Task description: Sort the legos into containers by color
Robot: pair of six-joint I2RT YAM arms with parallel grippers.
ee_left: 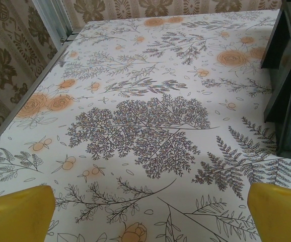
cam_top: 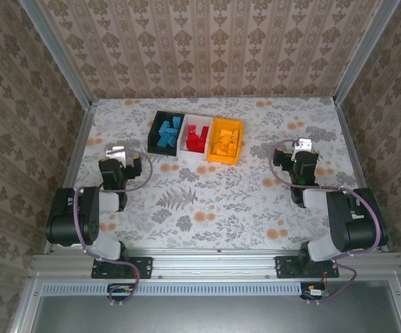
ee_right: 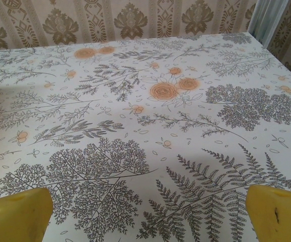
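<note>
Both near the bases: left gripper, right gripper, jaws spread wide, empty. Farther back, legos in the containers, blue in black, red in white, yellow in orange. Risk: careless reach shoving the joined row.

Soft, even light lay over the bench, slightly washed out overhead. Shadows were faint and diffuse. Wrist views were sharp on the bench pattern, while the near yellow jaws looked soft-edged.

Legos lie colour-sorted in three joined containers.
</note>
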